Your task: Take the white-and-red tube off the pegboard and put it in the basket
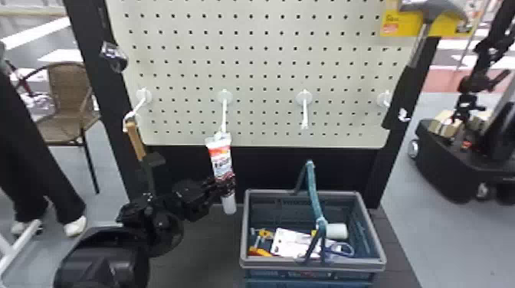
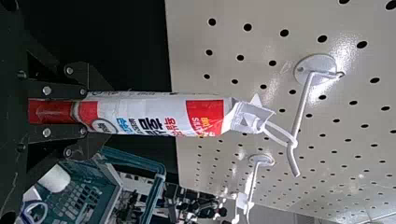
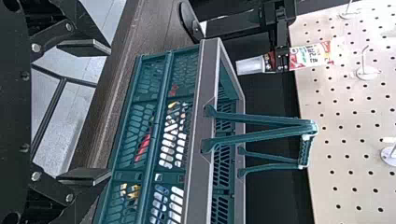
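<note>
Black, two-jawed right gripper [image 3: 111, 112]: seen in the right wrist view, its jaws spread wide, facing the slotted side of the basket.
Dark wood-grain counter [image 1: 207, 249]: under the basket.
Teal plastic basket with a grey rim [image 1: 312, 264]: on the counter, to the right of the tube in the head view, its teal handle [image 1: 314, 191] raised. Inside lie a flat white card pack [image 1: 287, 243], a white cylinder [image 1: 337, 231], orange-and-yellow pieces [image 1: 260, 251] and a blue loop [image 1: 346, 247].
Black left gripper [image 1: 224, 186]: in front of the pegboard, left of the basket, jaws closed on the tube's lower part just above the cap. In its own wrist view the left gripper [image 2: 86, 111] has one jaw on each side of the tube's red end.
White-and-red tube [image 1: 222, 161]: pinched there, cap end down and leaning slightly, the whitish cap [image 1: 230, 207] below the jaws. Its flat upper end carries a thin white loop [image 2: 279, 129] around the hook.
White metal hook [image 1: 224, 115]: second from the left of four, bearing the tube.
Cream perforated pegboard [image 1: 260, 76]: upright behind the tube. At its left hook hangs a brown wooden handle [image 1: 135, 139]; at its right edge, a hammer with a black grip [image 1: 402, 88], near a yellow card [image 1: 391, 25].
Brown wicker chair [image 1: 67, 88]: beyond, on the left.
Black wheeled base [image 1: 452, 164]: beyond, on the right.
</note>
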Available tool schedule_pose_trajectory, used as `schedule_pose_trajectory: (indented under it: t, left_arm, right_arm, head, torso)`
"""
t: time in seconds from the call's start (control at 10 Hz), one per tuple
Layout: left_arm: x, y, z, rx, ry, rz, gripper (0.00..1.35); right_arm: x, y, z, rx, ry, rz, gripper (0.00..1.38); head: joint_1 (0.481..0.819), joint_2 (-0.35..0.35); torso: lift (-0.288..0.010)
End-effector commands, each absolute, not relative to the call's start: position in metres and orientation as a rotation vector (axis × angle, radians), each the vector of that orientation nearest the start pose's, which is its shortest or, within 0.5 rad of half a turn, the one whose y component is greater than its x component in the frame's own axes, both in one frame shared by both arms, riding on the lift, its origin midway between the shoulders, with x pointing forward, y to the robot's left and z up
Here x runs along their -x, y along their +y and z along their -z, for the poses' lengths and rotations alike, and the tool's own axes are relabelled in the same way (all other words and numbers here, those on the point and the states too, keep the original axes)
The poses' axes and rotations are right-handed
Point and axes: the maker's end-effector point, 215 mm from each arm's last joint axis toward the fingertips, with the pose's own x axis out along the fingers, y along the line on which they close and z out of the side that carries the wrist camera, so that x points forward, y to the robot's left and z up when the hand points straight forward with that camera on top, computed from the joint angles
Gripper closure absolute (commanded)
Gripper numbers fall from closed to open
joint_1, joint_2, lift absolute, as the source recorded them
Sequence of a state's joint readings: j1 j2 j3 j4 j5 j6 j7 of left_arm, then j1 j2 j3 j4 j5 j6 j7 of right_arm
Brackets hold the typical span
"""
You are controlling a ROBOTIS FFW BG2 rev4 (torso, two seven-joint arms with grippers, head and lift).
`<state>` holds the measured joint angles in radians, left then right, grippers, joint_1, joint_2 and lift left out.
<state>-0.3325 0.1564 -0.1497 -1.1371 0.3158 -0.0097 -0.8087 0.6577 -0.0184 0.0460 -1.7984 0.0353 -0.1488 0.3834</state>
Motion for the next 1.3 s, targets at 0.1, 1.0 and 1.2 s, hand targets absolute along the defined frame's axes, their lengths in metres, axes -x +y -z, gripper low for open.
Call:
schedule_pose_trajectory:
  t: [0.1, 1.0, 1.2]
  left_arm:
    - [-0.607, 0.091, 0.342, 0.154, 0.053, 0.86, 1.01]
    - [-0.596, 0.097, 0.322, 0.159, 0.025, 0.818, 1.01]
    - [-0.595, 0.096, 0.323, 0.164, 0.027, 0.819, 1.01]
  right_arm:
    - [-0.331, -0.123, 0.489, -0.027, 0.289, -0.441, 0.35]
    - [-0.331, -0.123, 0.494, -0.019, 0.301, -0.443, 0.35]
    - [-0.33, -0.123, 0.495, -0.017, 0.305, -0.444, 0.35]
  head:
    - [0.549, 0.0]
    - [0.549, 0.0]
    - [0.549, 0.0]
  torso:
    - [-0.1]
    - [-0.1]
    - [-0.1]
